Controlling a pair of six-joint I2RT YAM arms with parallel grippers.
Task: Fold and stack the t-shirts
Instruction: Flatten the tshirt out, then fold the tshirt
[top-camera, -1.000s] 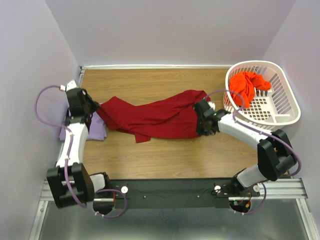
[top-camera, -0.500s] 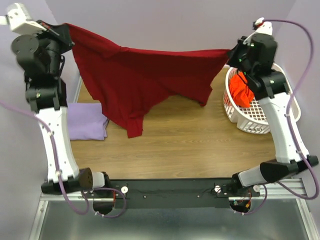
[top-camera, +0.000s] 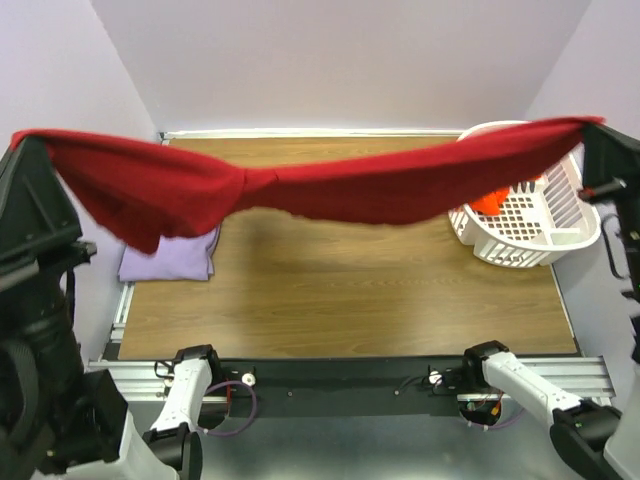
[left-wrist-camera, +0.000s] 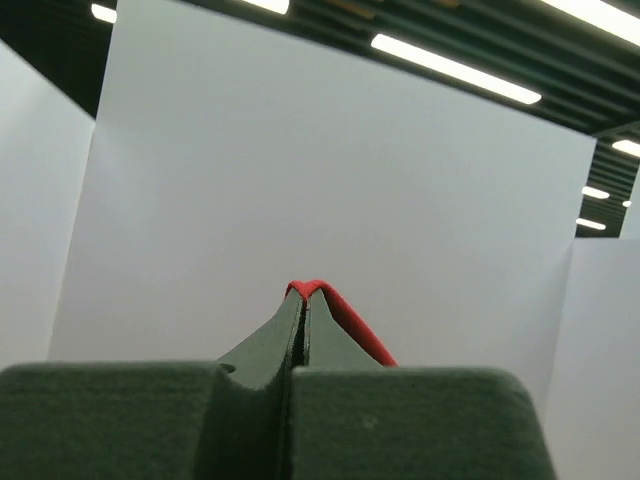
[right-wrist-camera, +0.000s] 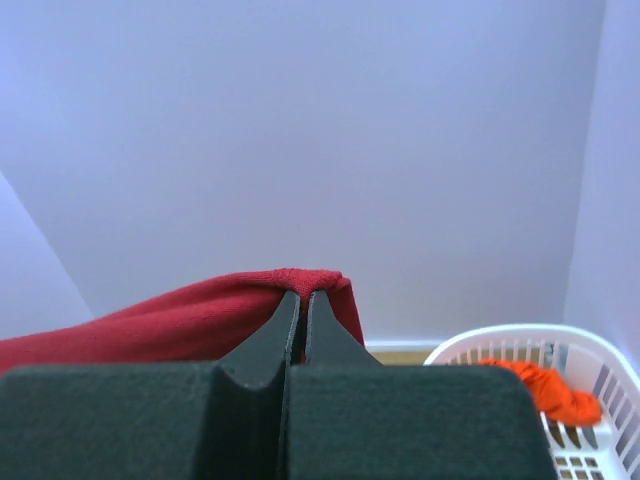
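Note:
The dark red t-shirt (top-camera: 330, 190) hangs stretched high across the whole top view, sagging at its left part. My left gripper (top-camera: 22, 140) is shut on its left end, and my right gripper (top-camera: 592, 125) is shut on its right end. In the left wrist view the closed gripper (left-wrist-camera: 304, 296) pinches a red cloth edge (left-wrist-camera: 350, 320). In the right wrist view the closed gripper (right-wrist-camera: 303, 295) pinches the red cloth (right-wrist-camera: 180, 320). The lavender t-shirt (top-camera: 170, 255) lies folded at the table's left edge. The orange-red t-shirt (top-camera: 490, 202) lies in the white basket (top-camera: 530, 235).
The wooden table (top-camera: 340, 290) lies under the raised shirt. The white lattice basket stands at the back right corner and also shows in the right wrist view (right-wrist-camera: 520, 345). Pale walls close in the back and both sides.
Both arms have risen further and spread wider, toward the camera. The red shirt has been pulled from a hanging drape into a taut band high above the table.

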